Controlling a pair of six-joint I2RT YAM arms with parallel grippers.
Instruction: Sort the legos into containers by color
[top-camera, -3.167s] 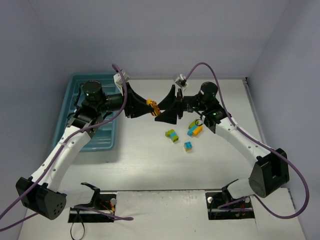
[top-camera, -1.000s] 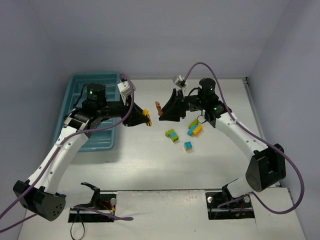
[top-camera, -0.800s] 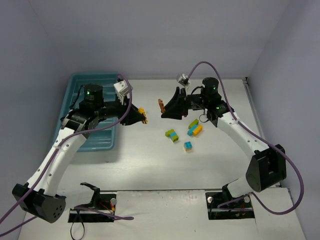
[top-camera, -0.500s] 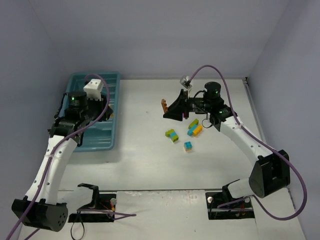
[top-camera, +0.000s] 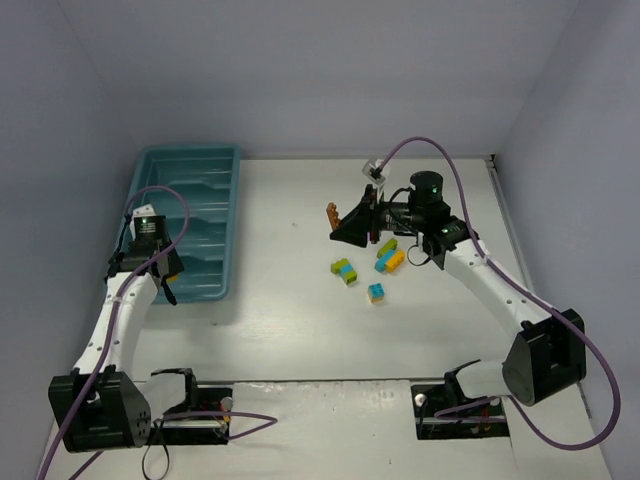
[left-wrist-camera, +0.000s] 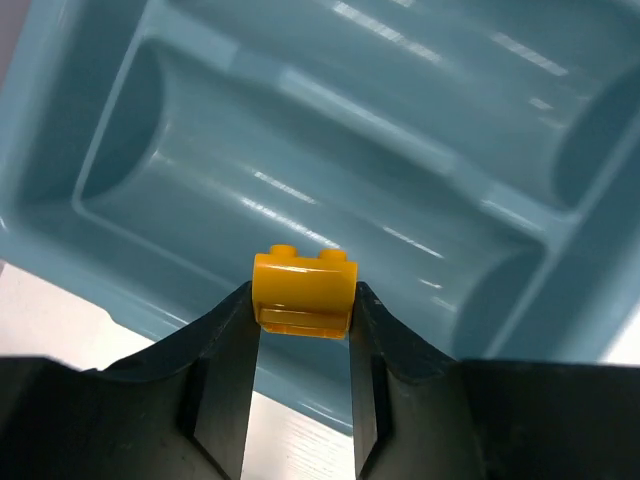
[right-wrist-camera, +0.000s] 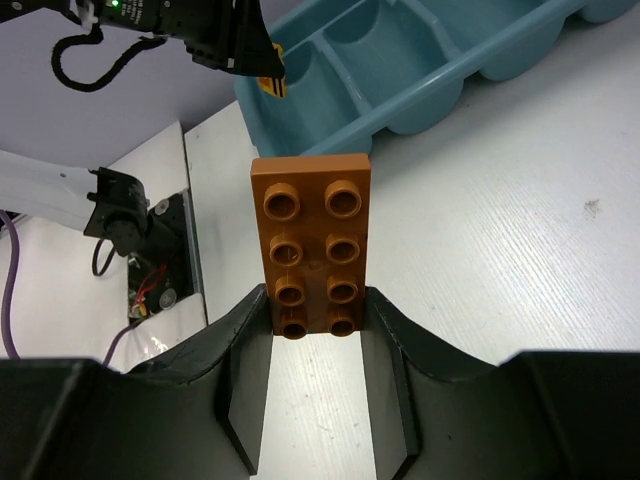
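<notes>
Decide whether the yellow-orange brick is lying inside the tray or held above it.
Held above it. The left gripper clamps the yellow-orange brick between its fingers, over a tray compartment.

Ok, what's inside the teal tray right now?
No bricks show in any compartment of the teal tray. The left arm hides its near-left corner; there the left gripper holds a yellow brick over it.

The overhead view looks down from above the near edge over the whole surface (top-camera: 300, 310). The left wrist view peers past the left pincer (left-wrist-camera: 302, 305), close above the teal tray (left-wrist-camera: 420, 120). The right wrist view looks past the right pincer (right-wrist-camera: 315, 305), across the surface, to that tray.
</notes>
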